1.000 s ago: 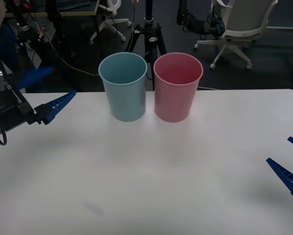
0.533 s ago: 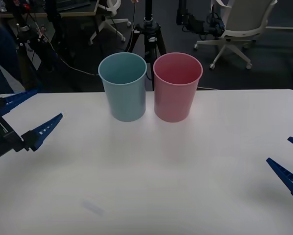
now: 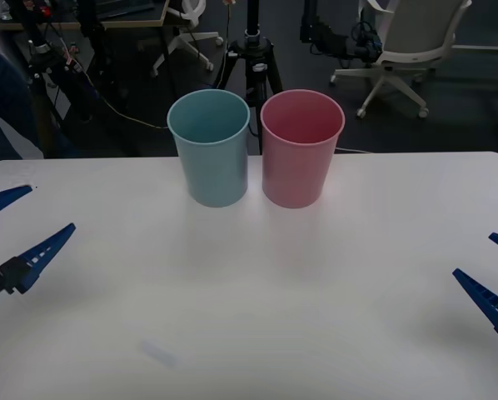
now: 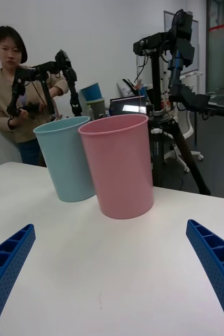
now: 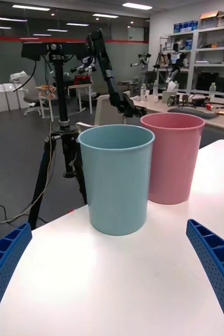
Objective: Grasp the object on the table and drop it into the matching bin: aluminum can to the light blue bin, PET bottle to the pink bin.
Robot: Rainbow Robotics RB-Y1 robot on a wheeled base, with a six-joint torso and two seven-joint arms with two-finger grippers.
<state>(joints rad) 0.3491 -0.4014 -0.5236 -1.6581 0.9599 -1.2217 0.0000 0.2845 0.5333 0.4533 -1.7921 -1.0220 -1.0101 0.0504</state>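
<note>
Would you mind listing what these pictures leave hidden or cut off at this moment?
- Inside of the light blue bin and pink bin: their own walls hide the bottoms, front view.
- Left gripper and right gripper: both open, bodies cut off by the front view's edges.
- Table: near edge cut off.

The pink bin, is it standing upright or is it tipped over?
Upright. The pink bin stands on its narrow base on the table, its open rim facing up, close beside the light blue bin.

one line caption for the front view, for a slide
Light blue bin and pink bin side by side on the white table; open left gripper and right gripper at its edges.
</note>
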